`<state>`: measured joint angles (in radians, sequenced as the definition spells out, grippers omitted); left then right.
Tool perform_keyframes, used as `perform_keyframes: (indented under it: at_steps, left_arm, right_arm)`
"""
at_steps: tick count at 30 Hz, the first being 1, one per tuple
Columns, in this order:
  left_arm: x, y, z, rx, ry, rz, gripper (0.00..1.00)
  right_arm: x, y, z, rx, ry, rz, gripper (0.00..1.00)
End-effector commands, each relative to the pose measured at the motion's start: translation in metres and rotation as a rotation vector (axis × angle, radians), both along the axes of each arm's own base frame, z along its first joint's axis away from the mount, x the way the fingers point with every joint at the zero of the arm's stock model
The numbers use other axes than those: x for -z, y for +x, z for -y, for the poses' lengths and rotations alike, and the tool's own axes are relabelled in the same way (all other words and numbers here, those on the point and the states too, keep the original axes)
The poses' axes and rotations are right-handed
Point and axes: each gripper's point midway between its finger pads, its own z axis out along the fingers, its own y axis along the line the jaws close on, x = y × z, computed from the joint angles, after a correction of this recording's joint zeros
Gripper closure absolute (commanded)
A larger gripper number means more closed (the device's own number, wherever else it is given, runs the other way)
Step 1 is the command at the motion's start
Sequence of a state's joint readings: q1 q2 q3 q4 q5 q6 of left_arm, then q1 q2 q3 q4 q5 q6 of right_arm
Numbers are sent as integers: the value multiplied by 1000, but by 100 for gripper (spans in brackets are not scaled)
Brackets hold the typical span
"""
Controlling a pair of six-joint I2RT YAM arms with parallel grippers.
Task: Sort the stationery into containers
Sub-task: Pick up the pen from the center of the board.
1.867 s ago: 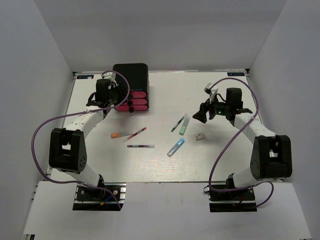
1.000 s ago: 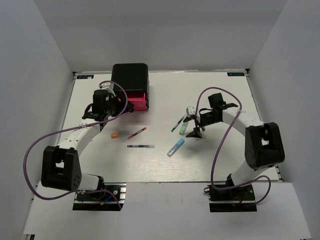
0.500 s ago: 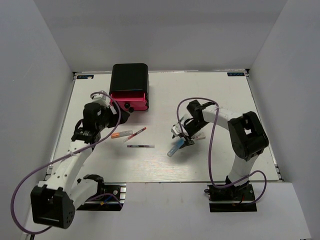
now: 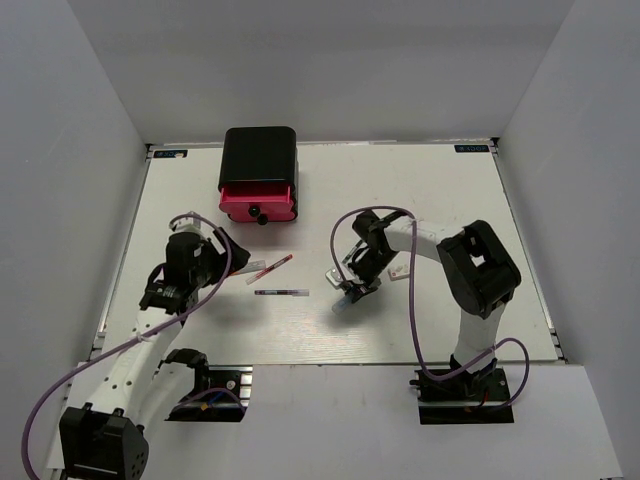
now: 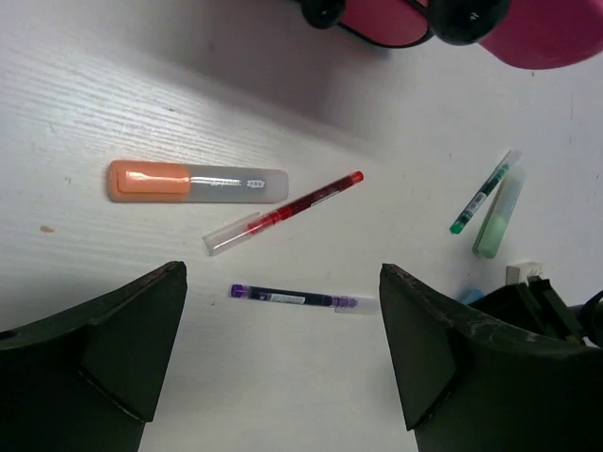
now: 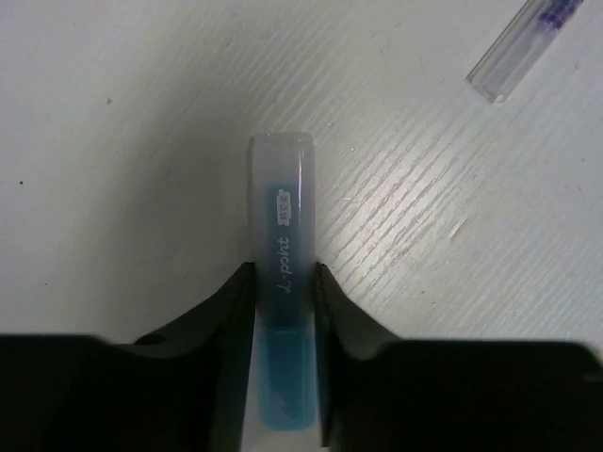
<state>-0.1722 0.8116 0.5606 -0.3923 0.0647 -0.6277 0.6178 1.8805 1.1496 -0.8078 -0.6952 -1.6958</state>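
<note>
The right gripper (image 6: 283,292) pinches the light blue marker (image 6: 281,188), which lies flat on the table (image 6: 113,141) at bottom centre of its wrist view, while the left gripper (image 5: 281,320) stands wide, holding nothing.

1. The right gripper (image 6: 283,287) is down from mid-air onto the light blue marker (image 6: 281,188), its jaws now closed against the marker's sides.
2. The left gripper (image 5: 283,320) is withdrawn from the drawer box (image 4: 259,155), jaws opened wide.
</note>
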Motion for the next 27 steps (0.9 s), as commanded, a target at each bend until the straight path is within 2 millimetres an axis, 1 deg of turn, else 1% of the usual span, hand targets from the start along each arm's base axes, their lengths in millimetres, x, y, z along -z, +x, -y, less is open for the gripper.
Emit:
perform_keyframes:
  at_steps: [1, 3, 4, 5, 6, 7, 8, 9, 10, 11, 12, 13, 14, 15, 16, 17, 18, 20, 21, 22, 23, 24, 25, 27]
  left_arm:
    - [1, -2, -5, -106, -76, -15, 7]
    - [5, -2, -9, -156, -92, -26, 7]
    - [4, -1, -10, -179, -109, -29, 7]
    - [8, -1, -10, -221, -144, -46, 7]
    - [7, 0, -12, -245, -166, -49, 7]
    - [11, -1, -14, -271, -175, -69, 7]
    - [15, -2, -13, -299, -209, -86, 7]
    - [18, -1, -14, -317, -211, -100, 7]
    - [19, 1, -13, -324, -221, -102, 7]
    - [22, 1, -13, -341, -235, -121, 7]
    - [28, 0, -13, -350, -238, -140, 7]
    - [31, 2, -14, -363, -238, -146, 7]
    - [33, 2, -14, -370, -242, -156, 7]
    - [33, 2, -13, -378, -252, -157, 7]
    - [35, 4, -13, -378, -250, -163, 7]
    - [39, 4, -13, -388, -254, -179, 7]
    - [35, 6, -12, -387, -257, -171, 7]
    - [38, 7, -14, -405, -260, -181, 7]
    - [40, 7, -14, -413, -265, -192, 7]
    - [40, 7, -13, -419, -272, -193, 7]
    - [42, 6, -15, -427, -263, -199, 7]
    - [45, 4, -15, -434, -267, -208, 7]
    - [45, 4, -15, -435, -267, -208, 7]
    - [46, 3, -17, -448, -269, -204, 7]
  right_arm:
    - [7, 11, 0, 11, -59, 73, 76]
    - [6, 10, 0, 13, -63, 71, 86]
    - [-3, 12, -1, 28, -47, 76, 90]
    - [-11, 12, -4, 45, -37, 67, 94]
    - [-28, 14, -15, 77, 13, 50, 94]
    - [-43, 19, -22, 96, 53, 65, 96]
    - [-67, 34, -36, 147, 94, 79, 96]
    - [-88, 42, -51, 196, 161, 77, 97]
    - [-104, 49, -58, 223, 200, 88, 97]
    - [-134, 60, -72, 327, 235, 50, 100]
    - [-145, 66, -79, 356, 261, 45, 100]
    - [-166, 87, -93, 381, 348, 109, 100]
    - [-189, 95, -104, 471, 376, 51, 100]
    - [-205, 107, -114, 493, 432, 81, 100]
    - [-225, 118, -122, 511, 491, 113, 100]
    - [-229, 125, -130, 550, 507, 83, 100]
    - [-250, 130, -136, 567, 545, 78, 100]
    - [-249, 141, -148, 591, 562, 72, 100]
    - [-257, 142, -156, 601, 580, 55, 100]
    - [-271, 148, -163, 600, 636, 84, 100]
    - [-273, 151, -166, 607, 652, 84, 100]
    - [-273, 147, -173, 627, 658, 45, 100]
    - [-293, 154, -179, 618, 743, 84, 100]
    - [-296, 153, -189, 632, 766, 50, 100]
